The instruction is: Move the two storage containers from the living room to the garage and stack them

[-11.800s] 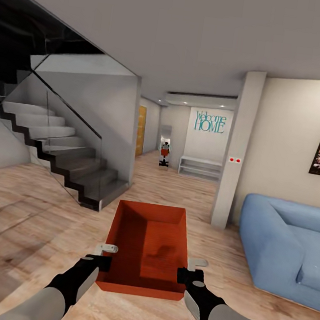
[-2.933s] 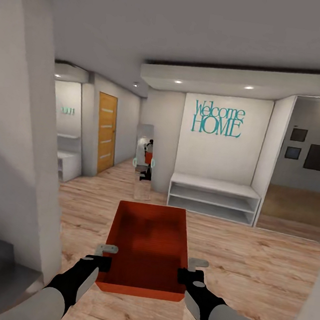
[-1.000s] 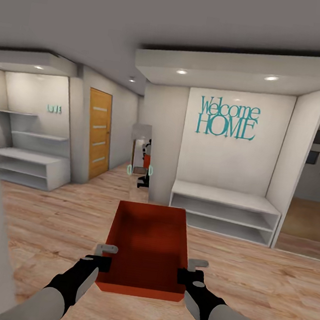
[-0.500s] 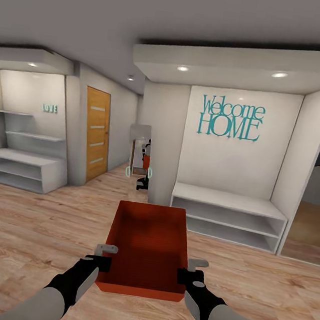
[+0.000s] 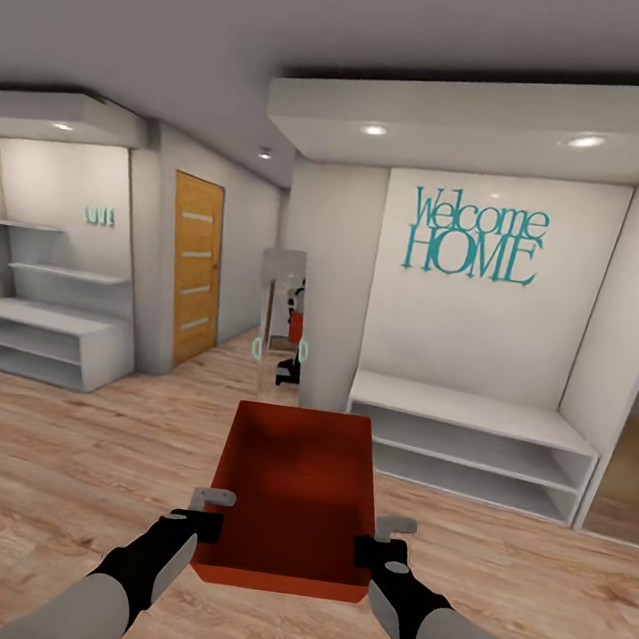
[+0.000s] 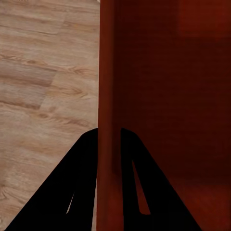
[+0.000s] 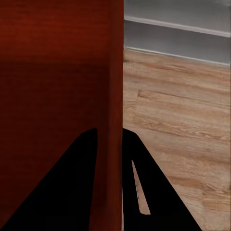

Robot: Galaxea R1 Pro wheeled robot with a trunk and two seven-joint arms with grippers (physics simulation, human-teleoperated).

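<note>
The left hand (image 5: 201, 518) pinches the left wall of the orange-red container (image 5: 293, 498), one finger inside and one outside; the right hand (image 5: 379, 544) clamps the right wall likewise. The container is held level above the wood floor (image 5: 59, 457), nothing inside it. Beyond stand a white bench shelf (image 5: 469, 445) and an orange door (image 5: 193, 268).

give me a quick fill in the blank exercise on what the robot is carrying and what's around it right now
1. The storage container is held by ____ grippers, the left gripper and the right gripper, each clamped on a side wall.
2. The teal lettering on the white wall reads "Welcome ____".
3. The floor under the robot is light ____ planks.
4. The orange-brown door stands to the ____ of the mirror in the head view.

Missing words: both; HOME; wood; left
</note>
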